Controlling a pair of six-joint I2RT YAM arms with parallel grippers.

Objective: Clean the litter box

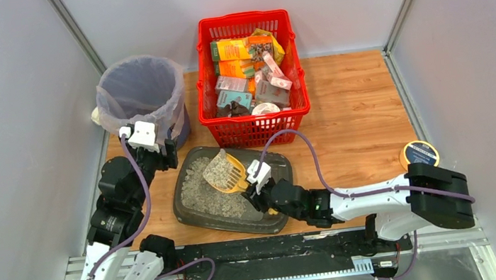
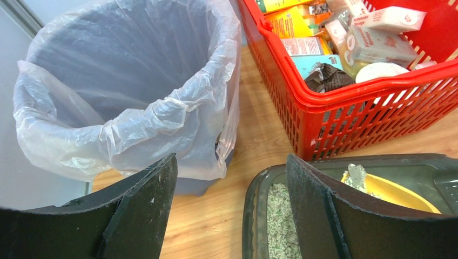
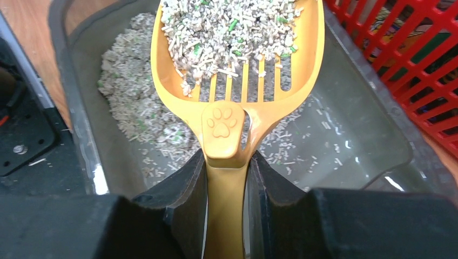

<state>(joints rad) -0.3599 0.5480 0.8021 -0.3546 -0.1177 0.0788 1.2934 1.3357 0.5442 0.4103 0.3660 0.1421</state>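
The litter box (image 1: 273,165) is a dark grey tray with pale litter heaped at its left end, lying on the wooden table in front of the red basket. My right gripper (image 1: 260,190) is shut on the handle of a yellow slotted scoop (image 1: 228,172) and holds it above the tray. The scoop (image 3: 237,70) carries a load of litter. The tray floor (image 3: 345,145) under it is mostly covered with litter. My left gripper (image 1: 159,158) is open and empty, hovering between the bin and the tray's left end (image 2: 256,199).
A round bag-lined bin (image 1: 141,96) stands at the back left. A red mesh basket (image 1: 257,121) full of boxes sits behind the tray. A round yellow-rimmed tin (image 1: 419,154) lies at the right. Grey walls close in both sides.
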